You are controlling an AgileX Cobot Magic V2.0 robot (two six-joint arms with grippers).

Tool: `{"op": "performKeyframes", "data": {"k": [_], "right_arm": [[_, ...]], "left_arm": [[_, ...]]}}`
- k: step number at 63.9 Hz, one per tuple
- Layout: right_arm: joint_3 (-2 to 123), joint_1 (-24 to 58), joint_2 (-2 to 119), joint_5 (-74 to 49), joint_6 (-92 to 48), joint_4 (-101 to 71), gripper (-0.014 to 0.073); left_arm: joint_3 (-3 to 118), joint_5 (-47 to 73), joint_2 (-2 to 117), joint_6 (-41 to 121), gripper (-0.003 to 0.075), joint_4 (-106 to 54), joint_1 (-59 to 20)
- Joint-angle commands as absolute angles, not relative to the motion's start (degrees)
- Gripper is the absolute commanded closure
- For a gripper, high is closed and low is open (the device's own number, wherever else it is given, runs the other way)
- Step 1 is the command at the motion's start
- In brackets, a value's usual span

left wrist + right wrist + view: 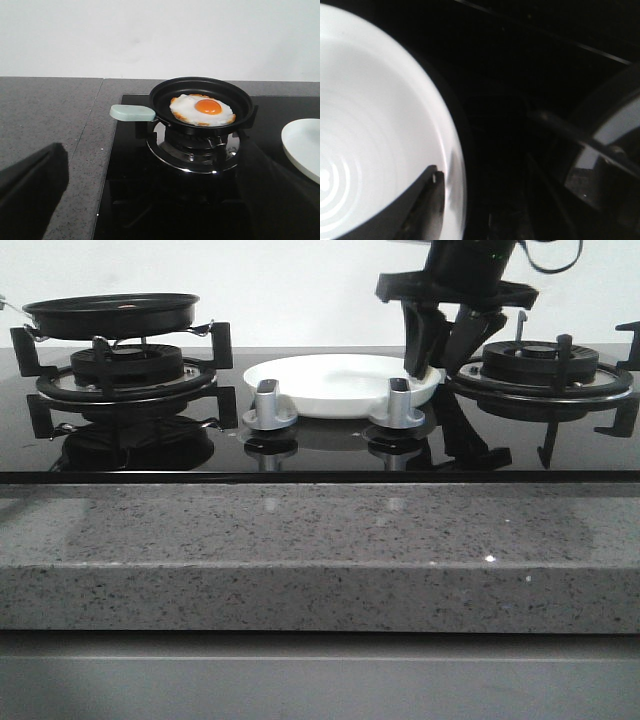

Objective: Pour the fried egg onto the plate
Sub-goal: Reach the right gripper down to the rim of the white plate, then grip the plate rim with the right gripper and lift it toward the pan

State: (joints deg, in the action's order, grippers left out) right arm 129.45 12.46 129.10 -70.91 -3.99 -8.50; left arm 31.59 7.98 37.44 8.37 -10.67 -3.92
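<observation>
Fried egg [202, 109]: lying flat in the black pan [240, 100], orange yolk up, browned at the edges; from the front the pan's wall hides it
Pan: sitting on the left burner [126, 367] of the black glass hob [320, 452], its pale green handle [132, 113] sticking out to the left, over the edge of the hob
Plate [330, 382]: white, nothing on it, on the hob between the two burners, just behind the two silver knobs [268, 400]
Right end effector [438, 365]: down at the plate's right rim, one finger [427, 210] over the inside of the rim and the other outside, so it straddles the edge; I cannot tell whether it is actually pinching the plate
Left end effector: off to the left of the pan and well apart from it; a blurred dark finger [31, 175] shows at the frame edge, and the fingers are spread wide
Desk [320, 550]: grey speckled stone around the hob
</observation>
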Motion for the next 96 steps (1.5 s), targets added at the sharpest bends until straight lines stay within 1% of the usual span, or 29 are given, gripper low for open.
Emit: {"op": "performKeyframes", "data": {"k": [1,4,8,13,24,30,34,38,42,54,80,96], "right_arm": [[132.0,12.6,126.0,-73.0,-5.0,-10.3,0.0204],[132.0,12.6,126.1,-73.0,-5.0,-10.6,0.0211],[132.0,12.6,126.4,-73.0,-5.0,-10.8,0.0246],[132.0,12.6,126.7,-73.4,-5.0,-10.8,0.0319],[132.0,12.6,126.7,-73.7,-5.1,-10.8,0.0428],[132.0,12.6,126.7,-74.4,-5.1,-10.8,0.0522],[132.2,12.6,126.7,-75.1,-5.1,-10.8,0.0614],[132.4,12.6,126.7,-75.6,-5.1,-10.8,0.067],[133.1,12.6,126.5,-76.3,-5.1,-10.8,0.0652],[135.2,12.6,125.2,-76.4,-5.0,-11.5,0.0654],[135.2,12.5,120.4,-76.5,-3.9,-14.4,0.0654],[130.8,12.7,116.5,-76.1,-4.5,-18.2,0.0654]], "left_arm": [[33.8,3.1,37.5,7.9,0.005,-10.9,-4.2],[33.8,3.1,37.5,7.9,0.005,-10.9,-4.2],[33.8,3.1,37.5,7.9,0.005,-10.9,-4.2],[33.8,3.1,37.5,7.9,0.005,-10.9,-4.2],[33.8,3.1,37.5,7.9,0.005,-10.9,-4.2],[33.8,3.1,37.5,7.9,0.005,-10.9,-4.2],[33.8,3.1,37.5,7.9,0.005,-10.9,-4.2],[33.8,3.1,37.5,7.9,0.005,-10.9,-4.2],[33.8,3.1,37.5,7.9,0.005,-10.9,-4.2],[33.8,3.1,37.5,7.9,0.005,-10.9,-4.2],[33.8,3.1,37.5,7.9,0.005,-10.9,-4.2],[33.8,3.1,37.5,7.9,0.005,-10.9,-4.2]]}}
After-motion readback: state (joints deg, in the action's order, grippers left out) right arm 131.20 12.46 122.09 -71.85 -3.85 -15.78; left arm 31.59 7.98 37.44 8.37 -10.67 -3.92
